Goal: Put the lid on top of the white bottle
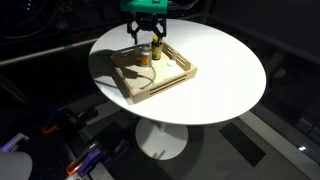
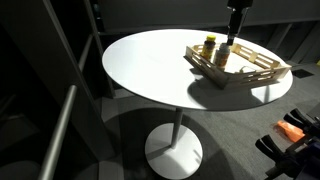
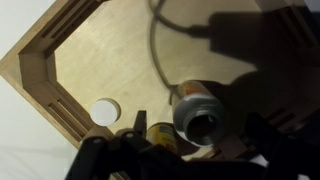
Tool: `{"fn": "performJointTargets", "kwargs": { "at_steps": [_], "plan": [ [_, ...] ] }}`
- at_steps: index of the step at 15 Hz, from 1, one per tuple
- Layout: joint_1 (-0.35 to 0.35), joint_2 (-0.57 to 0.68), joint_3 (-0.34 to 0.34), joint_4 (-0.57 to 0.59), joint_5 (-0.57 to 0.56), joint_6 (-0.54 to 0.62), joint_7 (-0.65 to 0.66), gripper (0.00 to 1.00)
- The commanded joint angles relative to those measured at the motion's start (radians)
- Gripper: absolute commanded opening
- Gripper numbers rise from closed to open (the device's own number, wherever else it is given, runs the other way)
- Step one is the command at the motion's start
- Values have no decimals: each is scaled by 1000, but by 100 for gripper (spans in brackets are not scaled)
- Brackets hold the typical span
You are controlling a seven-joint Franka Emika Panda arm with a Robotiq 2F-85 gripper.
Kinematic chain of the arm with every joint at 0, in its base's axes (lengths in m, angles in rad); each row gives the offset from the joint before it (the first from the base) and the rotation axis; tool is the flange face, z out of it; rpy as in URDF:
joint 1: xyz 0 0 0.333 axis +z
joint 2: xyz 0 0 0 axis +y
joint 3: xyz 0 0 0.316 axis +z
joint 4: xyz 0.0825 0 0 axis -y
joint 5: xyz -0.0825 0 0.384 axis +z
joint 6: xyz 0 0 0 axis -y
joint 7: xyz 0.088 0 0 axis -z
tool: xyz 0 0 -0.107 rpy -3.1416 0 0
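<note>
At the bottom edge of the wrist view, the gripper (image 3: 180, 152) is seen with its two dark fingers (image 3: 93, 155) spread wide. Nothing is clasped between them, so the jaws are released.

Just beyond the fingertips, the white bottle (image 3: 197, 108) is seen from above, standing on the floor of the wooden tray (image 3: 60, 60). Its mouth is uncovered and dark, and an orange-brown band can be made out round its body. Close beside it, part of the yellow-capped bottle (image 3: 160, 135) is visible at the fingers' edge. Whether the two bottles touch cannot be told.

The lid (image 3: 104, 111) is found lying flat on the tray floor. It is apart from both bottles and near the angled rail at the tray's corner. Farther along, the bare plywood floor is crossed by a broad dark shadow.

In both exterior views the gripper is shown hanging straight above the two bottles, with its fingers reaching down to about the height of their tops. No bottle is gripped. The lid is small but can be picked out in the first of them.

The tray is set toward one side of a round white table (image 1: 220, 70), and both bottles are grouped in one part of the tray. The table is carried on a single white pedestal (image 2: 173, 150) that stands on a dark floor.
</note>
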State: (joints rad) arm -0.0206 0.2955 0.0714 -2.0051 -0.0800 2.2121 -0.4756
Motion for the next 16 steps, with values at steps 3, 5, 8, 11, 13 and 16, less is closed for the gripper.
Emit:
{"fn": "performJointTargets", "kwargs": {
  "at_steps": [3, 5, 8, 11, 13, 16],
  "plan": [
    [-37, -23, -16, 12, 30, -15, -30, 100],
    [-51, -28, -20, 14, 40, -19, -34, 100],
    [-68, -20, -34, 28, 48, -25, -17, 100],
    [-72, 0, -56, 56, 43, -29, 33, 100],
    [-72, 20, -70, 80, 36, -30, 73, 100],
    [-69, 68, -85, 130, 39, -43, 147, 100]
  ]
}}
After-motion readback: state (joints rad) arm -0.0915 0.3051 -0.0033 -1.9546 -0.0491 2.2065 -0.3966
